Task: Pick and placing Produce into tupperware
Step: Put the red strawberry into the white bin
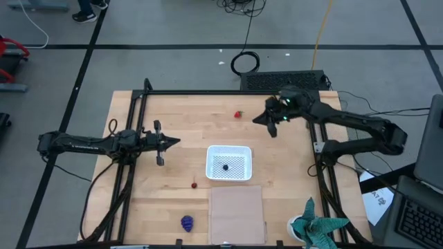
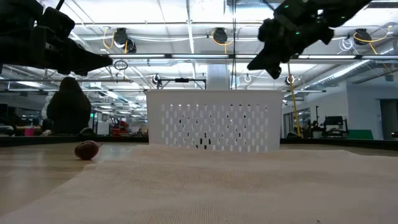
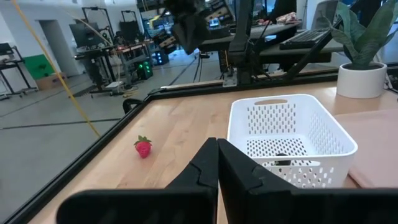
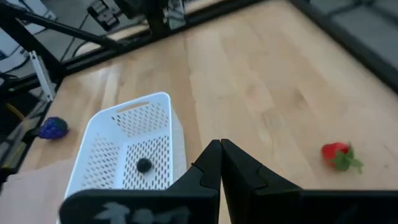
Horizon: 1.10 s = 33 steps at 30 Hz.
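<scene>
The white tupperware (image 1: 229,148) stands mid-table with a dark round berry (image 1: 225,167) on its floor. A red strawberry (image 1: 237,114) lies on the wood near the far edge. A small red cherry (image 1: 194,185) lies left of the tub, and a purple grape bunch (image 1: 187,223) near the front edge. My right gripper (image 1: 257,120) hangs shut above the table, just right of the strawberry (image 4: 336,154), holding nothing. My left gripper (image 1: 177,142) waits shut and level, left of the tub (image 3: 292,102).
A flat tan panel (image 1: 237,214) lies in front of the tub. A potted teal-and-white plant (image 1: 317,228) stands at the front right corner. Black frame rails (image 1: 131,124) run along the table's left, right and far sides. Bare wood lies between tub and strawberry.
</scene>
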{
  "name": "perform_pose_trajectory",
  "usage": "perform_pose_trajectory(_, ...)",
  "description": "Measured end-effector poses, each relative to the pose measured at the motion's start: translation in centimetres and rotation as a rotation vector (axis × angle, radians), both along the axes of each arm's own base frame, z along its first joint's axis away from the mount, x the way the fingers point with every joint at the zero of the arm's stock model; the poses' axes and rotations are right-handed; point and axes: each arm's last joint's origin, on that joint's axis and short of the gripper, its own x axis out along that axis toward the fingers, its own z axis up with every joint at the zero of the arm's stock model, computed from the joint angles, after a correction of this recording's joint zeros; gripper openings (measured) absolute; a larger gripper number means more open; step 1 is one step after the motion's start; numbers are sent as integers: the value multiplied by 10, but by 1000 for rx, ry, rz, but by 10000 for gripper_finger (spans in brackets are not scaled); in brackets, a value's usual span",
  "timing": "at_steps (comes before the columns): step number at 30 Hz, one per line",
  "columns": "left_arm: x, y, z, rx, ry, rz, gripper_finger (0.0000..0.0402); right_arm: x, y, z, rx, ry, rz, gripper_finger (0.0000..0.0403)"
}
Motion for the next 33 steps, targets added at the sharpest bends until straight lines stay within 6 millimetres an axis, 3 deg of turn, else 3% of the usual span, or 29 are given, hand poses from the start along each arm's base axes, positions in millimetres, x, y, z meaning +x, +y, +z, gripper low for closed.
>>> perform_pose_trajectory(10,0,0,0,2,1,0,3,38,-46,16,65,146,14,0)
perform_pose_trajectory(17,0,0,0,2,4,0,3,56,-74,15,32,223,45,0)
perform_pose_trajectory(23,0,0,0,1,4,0,3,70,-98,5,-2,241,52,0)
perform_pose_trajectory(33,0,0,0,-1,4,0,3,94,-138,-14,84,352,26,0)
